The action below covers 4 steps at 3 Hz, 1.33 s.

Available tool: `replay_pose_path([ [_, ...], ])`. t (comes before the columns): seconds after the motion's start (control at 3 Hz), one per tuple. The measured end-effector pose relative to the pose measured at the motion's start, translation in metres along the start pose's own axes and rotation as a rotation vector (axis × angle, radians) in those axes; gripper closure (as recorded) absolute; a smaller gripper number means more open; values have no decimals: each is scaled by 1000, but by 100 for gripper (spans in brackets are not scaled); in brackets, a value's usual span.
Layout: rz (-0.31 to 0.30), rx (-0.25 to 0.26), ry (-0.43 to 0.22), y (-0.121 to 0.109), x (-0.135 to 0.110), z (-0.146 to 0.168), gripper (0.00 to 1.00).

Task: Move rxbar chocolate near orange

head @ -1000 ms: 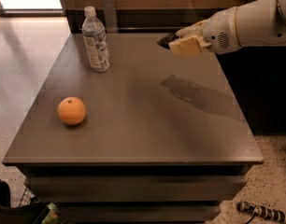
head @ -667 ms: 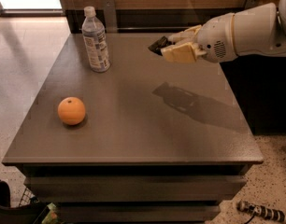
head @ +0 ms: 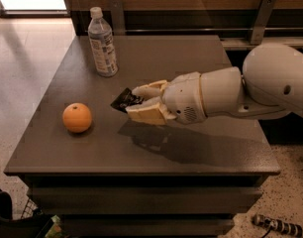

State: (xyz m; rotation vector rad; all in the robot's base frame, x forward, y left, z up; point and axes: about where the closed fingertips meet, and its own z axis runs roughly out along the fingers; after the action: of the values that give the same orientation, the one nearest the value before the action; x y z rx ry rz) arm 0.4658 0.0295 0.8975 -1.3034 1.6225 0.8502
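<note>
The orange [head: 76,117] sits on the left part of the dark grey table [head: 191,152]. My gripper [head: 139,103] hovers over the table's middle, a short way right of the orange, and casts a shadow below it. It is shut on the rxbar chocolate [head: 124,100], a flat black bar with white marks that sticks out to the left between the cream fingers [head: 144,114]. The bar is held above the table surface, about one orange-width from the orange.
A clear water bottle [head: 102,43] with a white cap stands upright at the table's back left. A wooden wall with metal brackets [head: 263,14] runs behind the table. The table's front edge is close below the gripper's shadow.
My arm has swept from the back right of the table to the left and forward, carrying the bar toward the orange. The orange and bottle have not moved.
</note>
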Motion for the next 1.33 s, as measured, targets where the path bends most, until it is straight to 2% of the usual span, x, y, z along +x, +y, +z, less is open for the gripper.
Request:
replay_pose_path([
  [0.33, 19, -33, -2, 14, 17, 30, 100],
  [0.67, 17, -37, 0, 16, 18, 34, 75],
  [1.33, 10, -44, 3, 20, 15, 37, 13],
])
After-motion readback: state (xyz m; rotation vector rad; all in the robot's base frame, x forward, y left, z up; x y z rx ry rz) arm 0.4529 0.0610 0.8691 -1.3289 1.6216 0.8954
